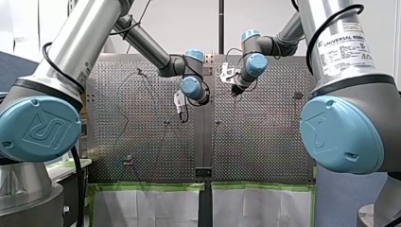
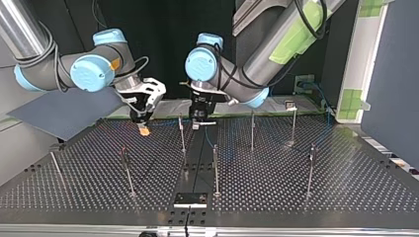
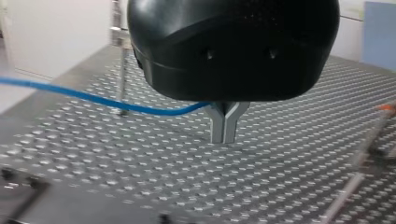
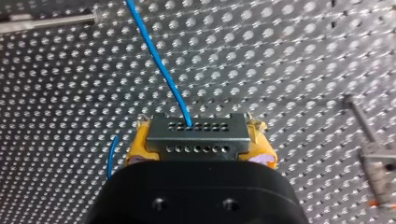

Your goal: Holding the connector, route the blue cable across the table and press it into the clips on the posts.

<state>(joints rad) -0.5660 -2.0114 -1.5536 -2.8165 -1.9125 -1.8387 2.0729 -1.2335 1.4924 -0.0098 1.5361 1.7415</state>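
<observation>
**My right gripper** is closed on the connector, a rectangular grey metal shell with two rows of small round holes. It is clamped between yellow pads, and the black housing hides the shell's rear. The blue cable, thin, round and smooth, leaves the upper hole row and runs ahead of the gripper until it is cut off at the edge. A short blue stretch also shows beside one pad, with its lower end hidden.

**My left gripper** has two flat metal fingers pressed together into a Y, closed on the blue cable at their root. The rounded, glossy black housing above conceals the contact itself. From there the cable sags sideways, away from the gripper.

**Worktop**: a matt metal plate with a regular grid of holes.

**Post**: a thin upright metal rod beyond the cable, beside the left gripper, with its top blurred. The further posts in the top view are slender rods. Whether any of their clips holds cable cannot be told.
</observation>
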